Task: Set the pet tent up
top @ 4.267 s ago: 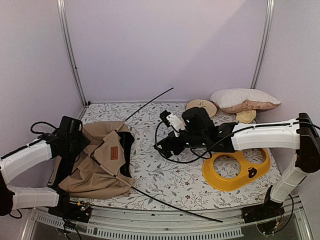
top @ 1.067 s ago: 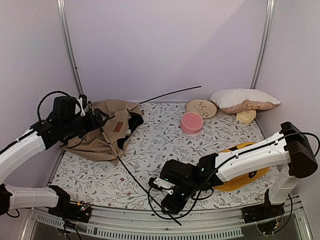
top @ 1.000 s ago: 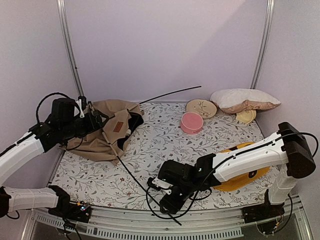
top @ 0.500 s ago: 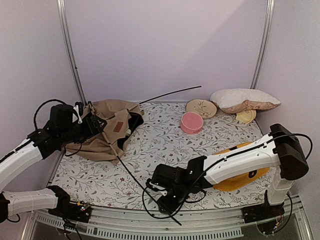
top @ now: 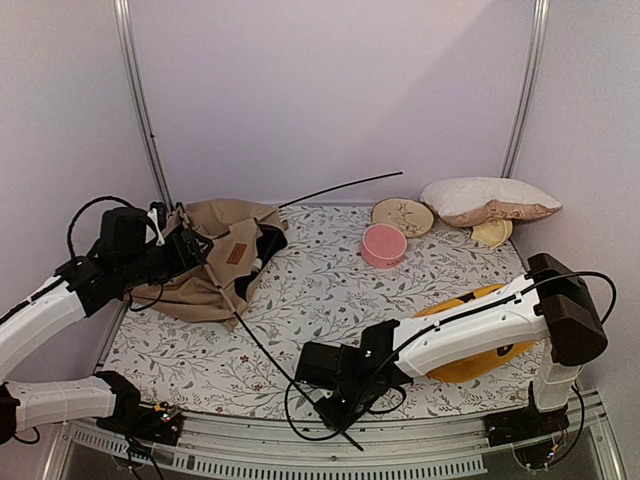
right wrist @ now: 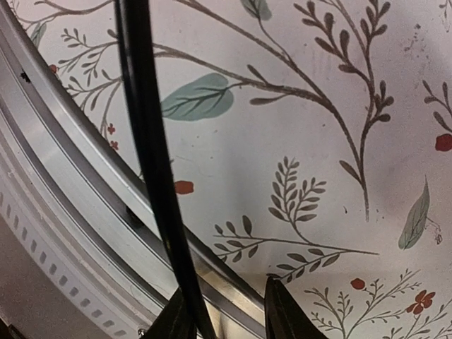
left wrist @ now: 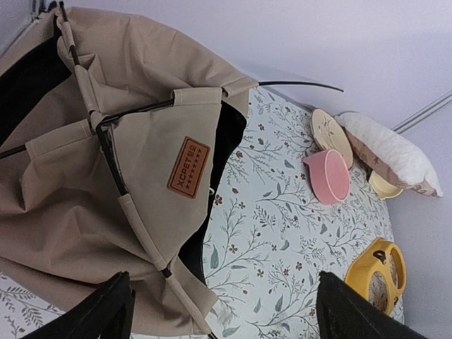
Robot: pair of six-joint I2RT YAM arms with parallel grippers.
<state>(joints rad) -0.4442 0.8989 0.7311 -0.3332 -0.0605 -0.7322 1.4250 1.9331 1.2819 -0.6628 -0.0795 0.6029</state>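
Observation:
The pet tent point(top: 222, 262) is a crumpled tan heap with dark lining and a brown label point(left wrist: 188, 167), at the back left of the table. One thin black pole point(top: 268, 352) runs from it down to the front edge. Another pole point(top: 340, 187) sticks out toward the back wall. My left gripper point(top: 180, 250) hovers open beside the tent's left side. In the left wrist view its fingers point(left wrist: 106, 314) straddle the tent's lower corner without touching. My right gripper point(top: 335, 400) is low at the front edge. Its jaws point(right wrist: 227, 302) are narrowly open around the pole point(right wrist: 148, 141), which rests against the left finger.
A pink bowl point(top: 383, 244), a beige plate point(top: 402, 214), a small yellow dish point(top: 491, 232) and a pillow point(top: 485, 200) stand at the back right. A yellow ring-shaped tray point(top: 480, 335) lies under the right arm. The aluminium front rail point(right wrist: 70, 212) runs just beside the right fingers.
The right gripper came down to the front edge and its jaws narrowed around the pole. The left gripper rose and shifted slightly to the right, opening wider.

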